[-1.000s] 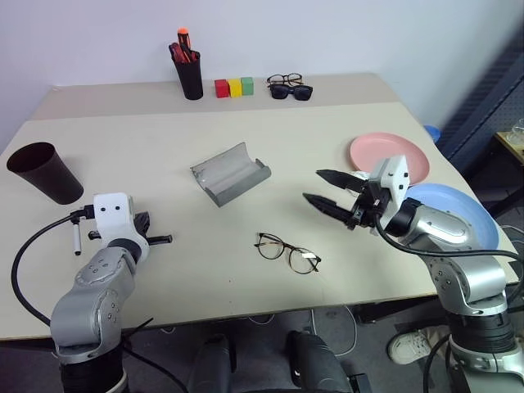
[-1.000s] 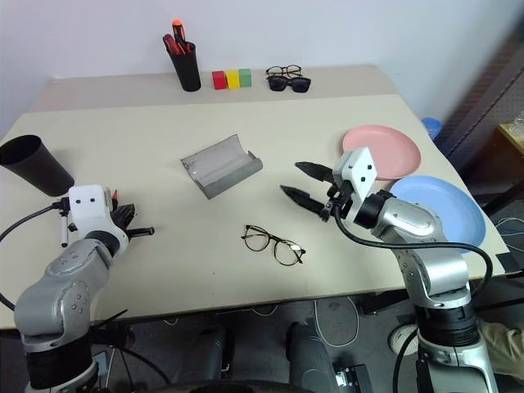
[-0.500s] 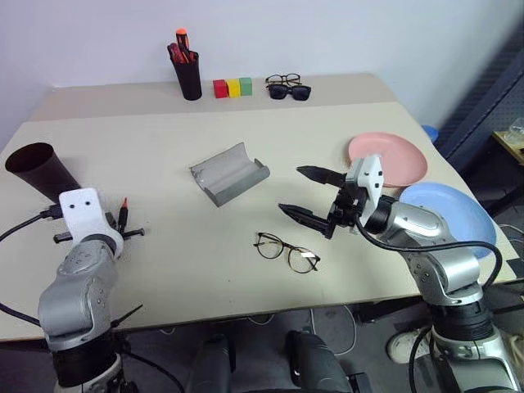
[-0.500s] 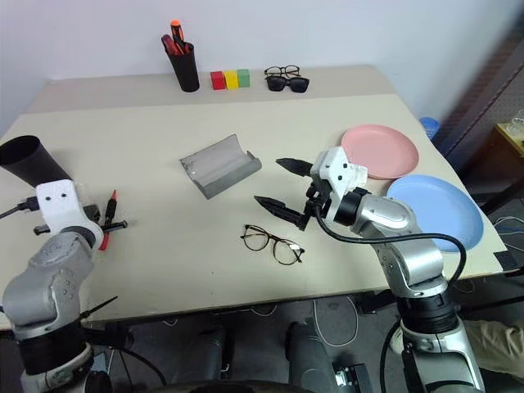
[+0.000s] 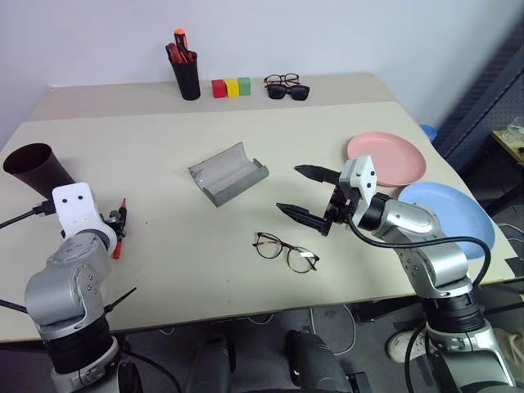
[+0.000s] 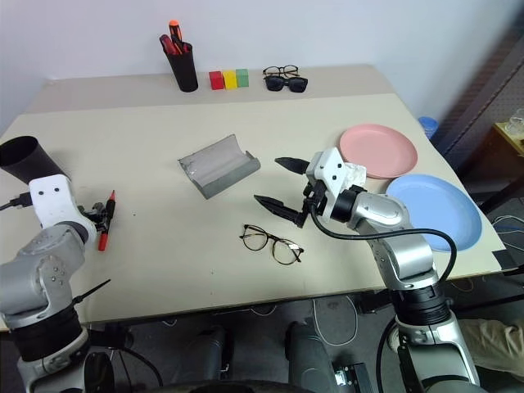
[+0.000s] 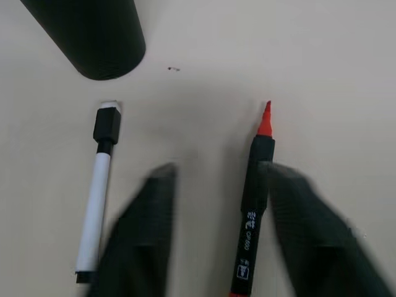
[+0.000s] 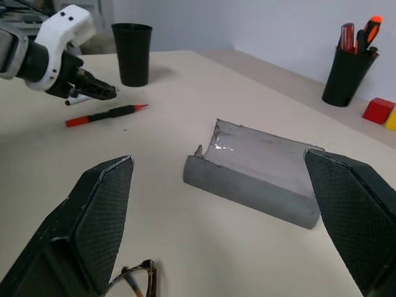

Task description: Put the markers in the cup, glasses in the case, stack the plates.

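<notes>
**Beige table against a pale wall, both claws spread**

Pale beige tabletop (image 5: pixel 164 147) runs back to a plain light wall in the head views. At its far edge stand a black pen holder (image 5: pixel 187 75) with bunched markers, three coloured blocks (image 5: pixel 232 87) and two spare pairs of spectacles (image 5: pixel 286 87). The grey case (image 5: pixel 228 173) lies open mid-table; the wire-framed glasses (image 5: pixel 285 250) rest nearer the front edge. The pink plate (image 5: pixel 386 159) and blue plate (image 5: pixel 446 214) sit side by side on the right, not stacked. The cup (image 5: pixel 34 166) stands at the left edge. The right gripper (image 5: pixel 304 196) hovers between case and glasses, fingers wide apart, holding nothing.

Left wrist view: bare beige surface, the left gripper (image 7: pixel 216 223) with fingers parted, gripping nothing. The red-tipped marker (image 7: pixel 253 198) lies between them; the white marker (image 7: pixel 99 189) lies just outside one finger, near the cup's base.

Right wrist view: same tabletop, light wall behind; the open case sits ahead between the spread fingers, the cup stands beyond.
</notes>
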`<control>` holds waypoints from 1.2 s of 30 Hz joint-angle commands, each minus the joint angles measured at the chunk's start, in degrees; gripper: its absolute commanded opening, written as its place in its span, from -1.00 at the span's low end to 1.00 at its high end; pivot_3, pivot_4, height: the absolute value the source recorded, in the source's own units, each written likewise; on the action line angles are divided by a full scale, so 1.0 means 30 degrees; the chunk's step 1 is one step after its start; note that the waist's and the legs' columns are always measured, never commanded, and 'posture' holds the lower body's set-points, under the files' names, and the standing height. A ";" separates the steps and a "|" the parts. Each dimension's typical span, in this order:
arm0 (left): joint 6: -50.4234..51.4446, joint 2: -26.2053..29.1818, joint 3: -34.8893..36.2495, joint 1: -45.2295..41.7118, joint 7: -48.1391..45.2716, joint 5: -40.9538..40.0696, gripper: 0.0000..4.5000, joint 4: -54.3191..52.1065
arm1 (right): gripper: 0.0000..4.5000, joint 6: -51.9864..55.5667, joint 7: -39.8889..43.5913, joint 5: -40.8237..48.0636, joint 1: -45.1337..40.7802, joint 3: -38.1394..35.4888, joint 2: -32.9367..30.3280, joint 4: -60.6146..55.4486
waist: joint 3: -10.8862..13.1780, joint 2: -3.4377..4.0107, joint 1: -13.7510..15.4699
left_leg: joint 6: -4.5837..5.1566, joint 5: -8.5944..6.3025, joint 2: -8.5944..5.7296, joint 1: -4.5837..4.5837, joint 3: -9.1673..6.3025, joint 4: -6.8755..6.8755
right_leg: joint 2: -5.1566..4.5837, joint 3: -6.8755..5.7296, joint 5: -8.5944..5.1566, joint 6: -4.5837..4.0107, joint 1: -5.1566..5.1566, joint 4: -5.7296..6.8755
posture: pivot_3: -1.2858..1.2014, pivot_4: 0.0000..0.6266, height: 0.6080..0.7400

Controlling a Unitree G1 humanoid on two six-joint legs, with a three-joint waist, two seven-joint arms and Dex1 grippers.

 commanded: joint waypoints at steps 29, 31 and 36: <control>0.2613 0.0377 0.0183 -0.3088 -0.0740 0.1387 -0.98 0.5074 | 1.00 -0.0582 -0.0410 -0.0342 0.0291 -0.0386 0.0042 -0.0773 | 0.0003 -0.0011 -0.0221 | -0.0012 0.0008 0.0002 0.0060 -0.0014 -0.0004 | 0.0025 0.0006 0.0005 0.0000 0.0014 0.0060 | 0.03 -0.52 1.00; 0.2559 0.0351 0.0147 -0.3015 -0.0692 0.1496 -0.98 0.4918 | 1.00 -0.0618 -0.0419 -0.0349 0.0342 -0.0391 0.0020 -0.0726 | 0.0003 -0.0010 -0.0326 | -0.0012 0.0008 0.0002 0.0061 -0.0021 -0.0009 | 0.0027 0.0006 0.0004 0.0000 0.0014 0.0065 | 0.03 -0.52 1.00; 0.2048 -0.0344 0.0442 -0.2652 -0.0332 0.1774 -0.98 0.3598 | 1.00 -0.1116 -0.0224 -0.0175 0.0461 -0.0500 0.0200 -0.0416 | 0.0003 -0.0011 -0.0475 | -0.0011 0.0008 0.0002 0.0059 -0.0022 -0.0011 | 0.0026 0.0008 0.0005 0.0001 0.0015 0.0064 | 0.03 -0.52 1.00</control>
